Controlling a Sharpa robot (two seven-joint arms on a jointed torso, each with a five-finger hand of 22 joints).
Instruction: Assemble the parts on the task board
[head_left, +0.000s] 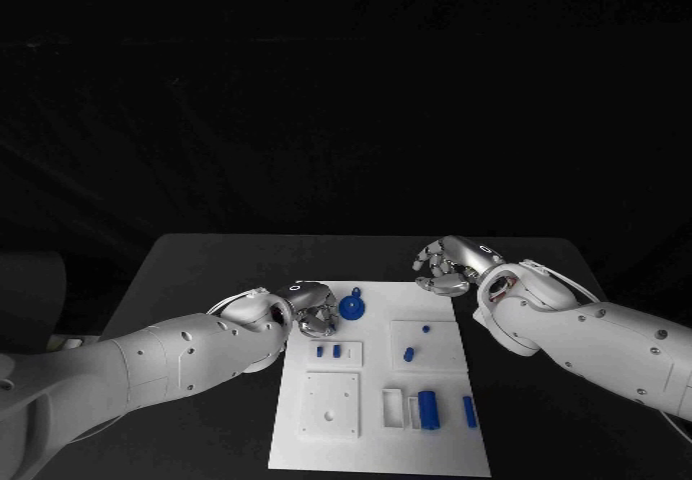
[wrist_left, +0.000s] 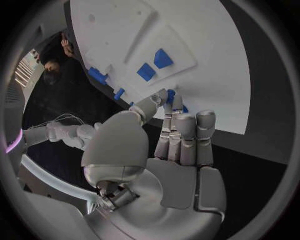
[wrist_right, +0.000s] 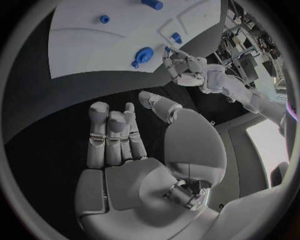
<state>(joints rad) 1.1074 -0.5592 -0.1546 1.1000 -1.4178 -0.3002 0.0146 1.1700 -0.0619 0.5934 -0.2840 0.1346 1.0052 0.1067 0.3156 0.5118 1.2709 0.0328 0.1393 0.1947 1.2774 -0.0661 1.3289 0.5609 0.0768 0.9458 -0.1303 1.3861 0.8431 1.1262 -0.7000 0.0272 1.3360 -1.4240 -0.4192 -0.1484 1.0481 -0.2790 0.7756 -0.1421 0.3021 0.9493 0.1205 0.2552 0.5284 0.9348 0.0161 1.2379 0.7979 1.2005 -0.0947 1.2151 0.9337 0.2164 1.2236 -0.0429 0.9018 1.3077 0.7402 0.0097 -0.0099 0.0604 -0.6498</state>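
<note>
Head view shows you the left hand pinching a small blue part at the task board's upper left edge, probably to lift it for seating, while the right hand hovers released at upper right.

You are looking at a plain white plastic task board lying on a matte black bench, small solid-blue plastic parts dotting it, and silver metal hands gleaming.
</note>
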